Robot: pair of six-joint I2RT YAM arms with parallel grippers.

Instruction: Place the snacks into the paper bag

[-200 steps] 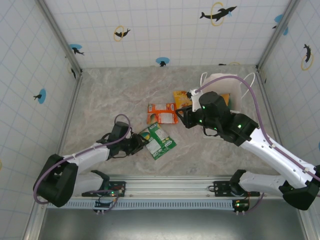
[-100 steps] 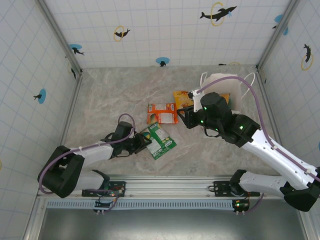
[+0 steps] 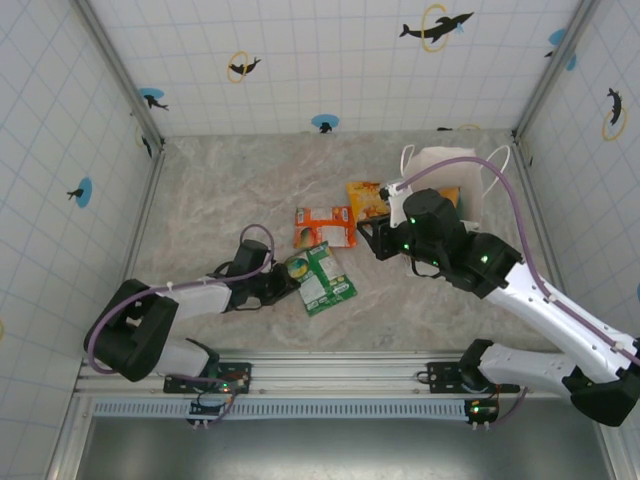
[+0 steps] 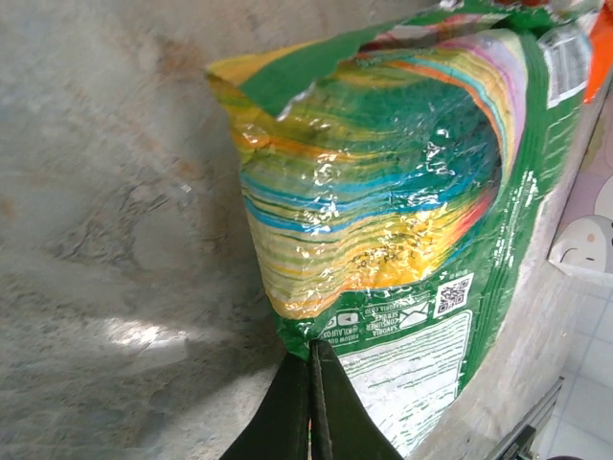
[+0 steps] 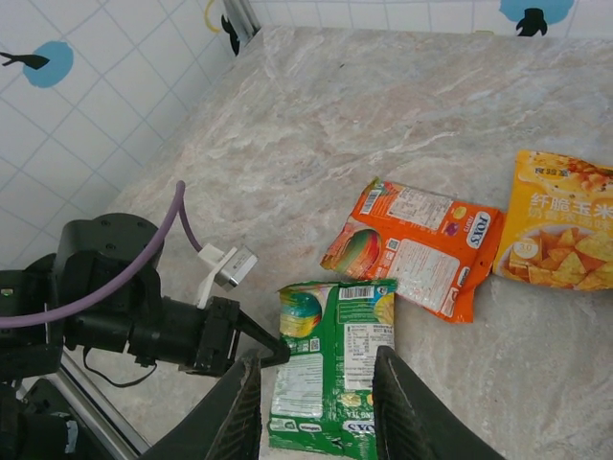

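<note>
A green snack packet (image 3: 322, 280) lies flat near the table's middle. My left gripper (image 3: 283, 282) is shut, pinching the packet's left edge. The left wrist view has the two fingers pressed together (image 4: 311, 356) on the rim of the green packet (image 4: 383, 192). My right gripper (image 5: 316, 407) hovers part open to the right of the same green packet (image 5: 335, 364), nothing between its fingers. An orange packet (image 3: 325, 227) and a yellow-orange packet (image 3: 367, 198) lie just beyond it. The white paper bag (image 3: 445, 165) stands at the back right, partly hidden behind my right arm.
Tiled walls close in the marble table (image 3: 230, 190) on three sides. The right arm (image 3: 500, 270) reaches diagonally across the right half. In the right wrist view the left arm's wrist and purple cable (image 5: 115, 287) lie left of the green packet.
My left gripper slid right to the green packet and shut on its left edge; the packet shifted slightly. The right gripper has barely moved.
</note>
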